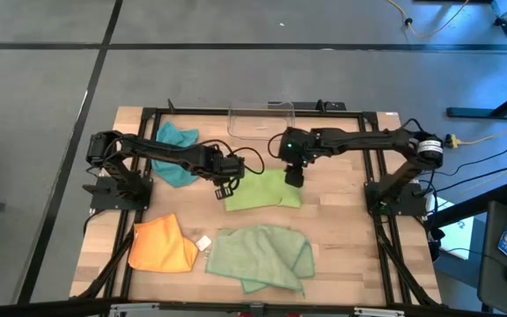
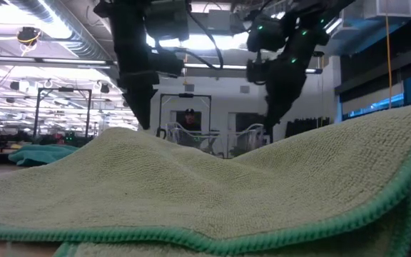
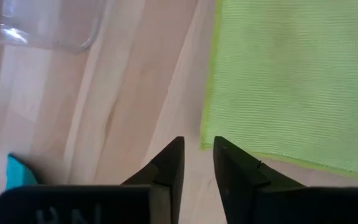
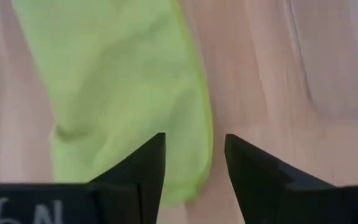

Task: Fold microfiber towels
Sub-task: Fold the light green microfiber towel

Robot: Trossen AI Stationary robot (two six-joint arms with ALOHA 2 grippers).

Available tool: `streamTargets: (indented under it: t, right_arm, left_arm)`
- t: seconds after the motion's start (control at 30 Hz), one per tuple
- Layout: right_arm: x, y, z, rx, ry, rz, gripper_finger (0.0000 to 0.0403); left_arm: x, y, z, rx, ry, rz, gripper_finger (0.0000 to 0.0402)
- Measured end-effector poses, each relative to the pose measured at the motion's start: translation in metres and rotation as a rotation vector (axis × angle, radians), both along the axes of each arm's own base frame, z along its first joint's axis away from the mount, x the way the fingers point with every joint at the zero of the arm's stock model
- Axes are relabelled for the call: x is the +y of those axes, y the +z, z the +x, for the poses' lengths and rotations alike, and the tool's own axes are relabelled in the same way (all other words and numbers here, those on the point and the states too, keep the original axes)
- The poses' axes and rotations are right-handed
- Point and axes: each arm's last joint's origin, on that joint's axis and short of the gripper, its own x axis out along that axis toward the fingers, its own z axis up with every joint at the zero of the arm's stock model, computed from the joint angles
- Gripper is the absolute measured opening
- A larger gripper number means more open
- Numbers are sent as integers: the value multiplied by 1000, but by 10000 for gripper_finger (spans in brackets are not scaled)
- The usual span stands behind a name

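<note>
Both grippers hovering over the lime towel point(image 1: 262, 191).
Left gripper point(image 3: 197, 163) and right gripper point(image 4: 194, 163): jaws released, grasping nothing.

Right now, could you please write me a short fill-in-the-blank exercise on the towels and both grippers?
1. Both grippers hover over the ____ microfiber towel.
2. The left gripper is at that towel's ____ edge in the high view.
3. The right gripper's fingers are ____.
4. The clear plastic bin holds ____ towels.

Missing: lime green; left; open; no
</note>
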Motion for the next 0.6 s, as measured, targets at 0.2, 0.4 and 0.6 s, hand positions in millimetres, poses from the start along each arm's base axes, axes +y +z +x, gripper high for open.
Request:
streamTargets:
  t: [0.2,0.4,0.6]
  right_arm:
    - [19,20,-35,90,-132,125,169]
    - [58,-2,-61,24,-153,270,169]
    - [90,-42,-70,-176,-146,353,169]
  left_arm:
    - [-12,23,-9,-90,-7,-1,80]
    - [-35,34,-14,-133,-85,-8,81]
    - [-50,32,-13,-128,-133,-15,78]
